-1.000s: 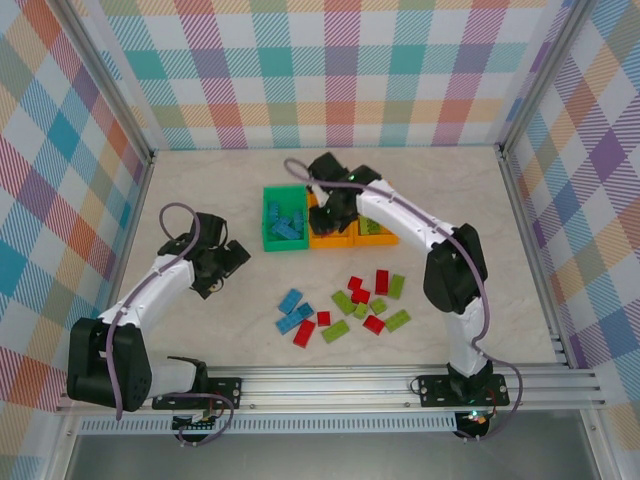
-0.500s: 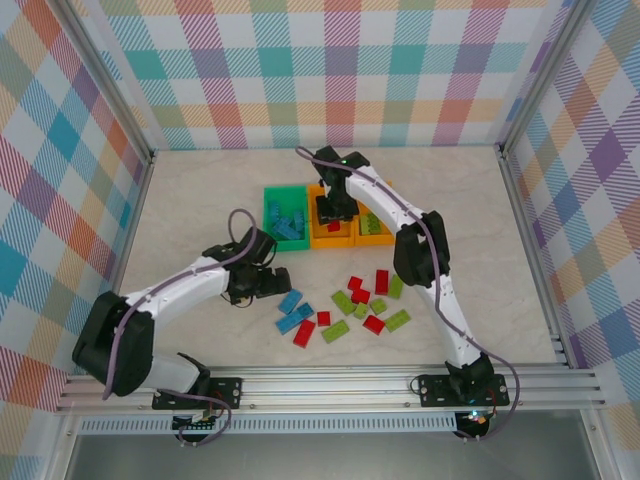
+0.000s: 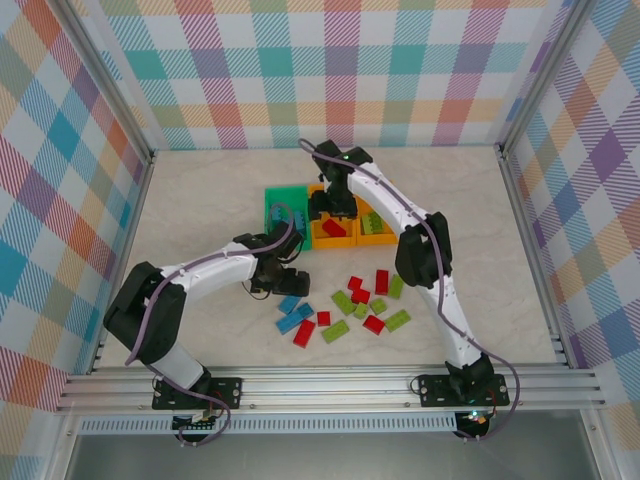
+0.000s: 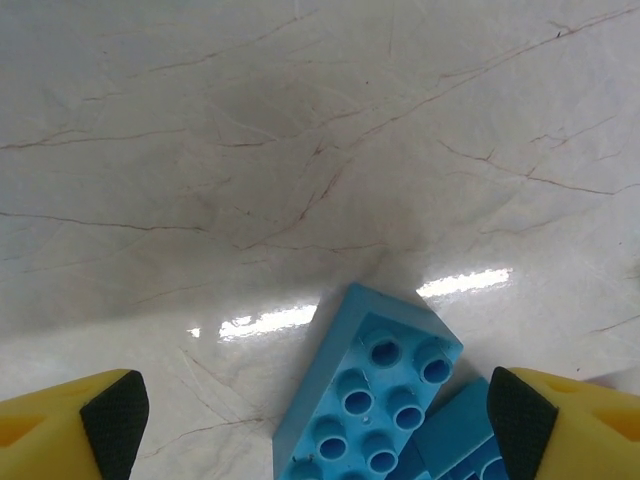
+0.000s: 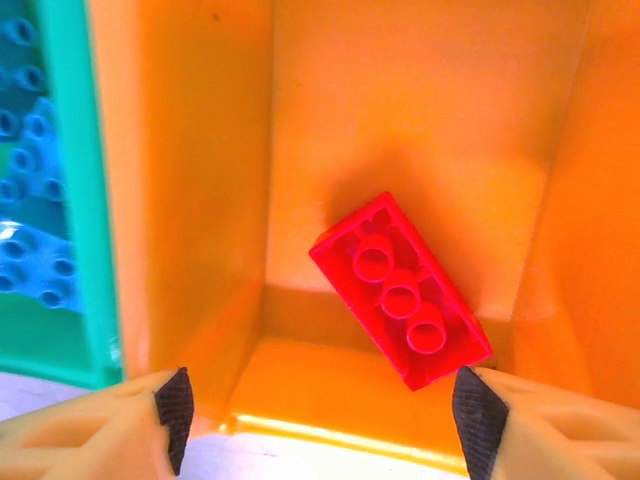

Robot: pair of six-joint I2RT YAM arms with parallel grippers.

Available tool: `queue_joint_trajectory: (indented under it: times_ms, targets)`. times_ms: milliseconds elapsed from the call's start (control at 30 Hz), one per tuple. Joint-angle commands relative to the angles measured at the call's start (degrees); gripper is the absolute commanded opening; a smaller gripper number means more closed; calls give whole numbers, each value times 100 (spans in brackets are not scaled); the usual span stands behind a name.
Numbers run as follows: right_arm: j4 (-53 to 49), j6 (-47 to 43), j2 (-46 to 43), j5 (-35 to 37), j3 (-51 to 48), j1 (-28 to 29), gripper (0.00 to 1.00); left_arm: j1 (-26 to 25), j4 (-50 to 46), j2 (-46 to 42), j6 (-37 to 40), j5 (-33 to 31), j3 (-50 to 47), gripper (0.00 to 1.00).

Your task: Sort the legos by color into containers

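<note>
My left gripper (image 3: pixel 283 282) (image 4: pixel 318 425) stands open low over the table, and a blue lego (image 4: pixel 370 400) (image 3: pixel 290 302) lies studs-up between its fingers (image 4: pixel 115 420), untouched, with a second blue one (image 4: pixel 470 440) against it. My right gripper (image 3: pixel 333 205) (image 5: pixel 326 420) hangs open over the middle orange container (image 3: pixel 318 238) (image 5: pixel 200 200). A red lego (image 5: pixel 400 290) (image 3: pixel 334 228) lies loose in that container, underside up. The green container (image 3: pixel 270 215) (image 5: pixel 70 200) on its left holds blue legos (image 5: pixel 30 270). The right orange container (image 3: pixel 390 238) holds green ones (image 3: pixel 373 224).
Several loose red legos (image 3: pixel 382 281) and green legos (image 3: pixel 398 319) lie scattered on the marble table (image 3: pixel 200 200) right of the blue pair. The three containers stand side by side behind them. Checked walls and a metal rail (image 3: pixel 330 385) enclose the table.
My left arm has swung right and down to the blue legos. My right gripper has opened over the middle orange container, and the red lego now lies in it.
</note>
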Motion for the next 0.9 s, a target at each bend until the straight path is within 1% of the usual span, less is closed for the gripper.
queue_joint_trajectory:
  times_ms: [0, 100, 267, 533, 700, 767, 867]
  targets:
    - [77, 164, -681, -184, -71, -25, 75, -111, -170, 41, 226, 126, 88, 89]
    - [121, 202, -957, -72, -248, -41, 77, -173, -229, 114, 240, 5, 97, 88]
    - [439, 281, -1581, 102, -1041, -190, 79, -233, -231, 262, 225, -4, 125, 79]
    - [799, 407, -2436, 120, -2278, -572, 80, -367, -278, 409, 188, -171, 145, 76]
    - [903, 433, -2787, 181, -2775, -655, 81, -367, -238, 492, 86, -231, 187, 66]
    - [910, 434, -2877, 207, -2915, -666, 81, -363, -269, 561, 81, -264, 246, 65]
    - [940, 453, -3022, 233, -3115, -666, 81, -366, -285, 657, 60, -314, 301, 60]
